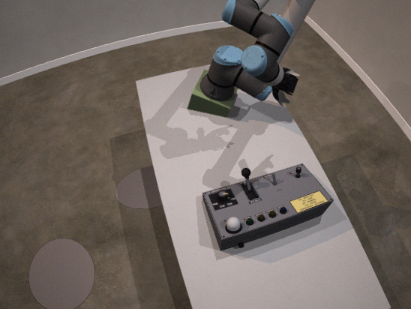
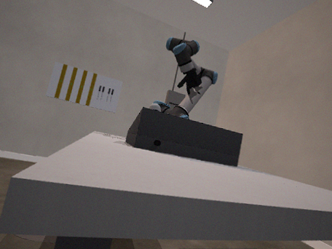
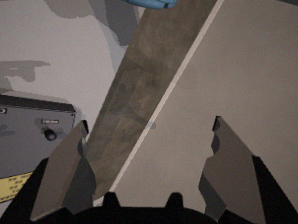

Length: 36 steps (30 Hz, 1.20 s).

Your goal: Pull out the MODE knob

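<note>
The grey console (image 1: 266,204) sits on the white table, near its front half. Its top carries a black rotary selector (image 1: 223,195), a black-balled lever (image 1: 246,173), a small black knob (image 1: 298,172) at the far right corner, a white dome button (image 1: 232,224) and a row of small coloured buttons (image 1: 266,215). A small black knob (image 1: 241,244) sticks out of the front side face and also shows in the exterior view (image 2: 156,142). The labels are too small to read, so I cannot tell which knob is MODE. My gripper (image 1: 285,88) is open and empty, high above the table's far end, well away from the console. In the wrist view the fingers frame the floor, with the corner knob (image 3: 50,134) at the left.
The arm's base stands on a green block (image 1: 211,98) at the table's far end. A yellow label (image 1: 309,201) lies on the console's right part. The table's right edge runs close to the console.
</note>
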Each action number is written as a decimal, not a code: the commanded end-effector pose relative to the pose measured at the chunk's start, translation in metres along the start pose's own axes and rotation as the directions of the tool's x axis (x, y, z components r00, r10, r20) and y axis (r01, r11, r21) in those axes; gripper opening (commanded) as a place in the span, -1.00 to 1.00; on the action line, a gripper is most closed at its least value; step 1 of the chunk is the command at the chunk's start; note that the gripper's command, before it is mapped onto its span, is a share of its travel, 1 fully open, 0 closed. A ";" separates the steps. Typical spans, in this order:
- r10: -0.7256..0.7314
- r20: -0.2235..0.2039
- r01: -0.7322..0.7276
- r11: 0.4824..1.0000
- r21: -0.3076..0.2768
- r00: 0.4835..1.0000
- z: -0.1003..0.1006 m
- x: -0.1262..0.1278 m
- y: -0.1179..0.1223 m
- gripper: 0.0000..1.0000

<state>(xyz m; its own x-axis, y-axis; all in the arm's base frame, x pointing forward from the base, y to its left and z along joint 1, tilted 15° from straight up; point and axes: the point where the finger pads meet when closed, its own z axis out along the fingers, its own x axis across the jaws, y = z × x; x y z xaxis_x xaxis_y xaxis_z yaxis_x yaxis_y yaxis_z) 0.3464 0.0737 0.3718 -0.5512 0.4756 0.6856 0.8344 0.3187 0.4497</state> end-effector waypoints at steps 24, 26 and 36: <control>-0.024 0.009 0.024 1.000 0.007 1.000 0.001 -0.004 -0.001 1.00; -0.048 0.016 0.047 0.999 0.014 0.999 0.002 -0.008 -0.002 1.00; -0.260 0.072 0.253 0.963 0.090 0.963 0.011 -0.041 -0.008 1.00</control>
<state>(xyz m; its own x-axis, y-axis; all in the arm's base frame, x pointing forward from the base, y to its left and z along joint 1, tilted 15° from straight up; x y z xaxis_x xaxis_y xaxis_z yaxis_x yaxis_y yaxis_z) 0.3564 0.0646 0.3453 -0.6910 0.4537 0.5628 0.7228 0.4460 0.5278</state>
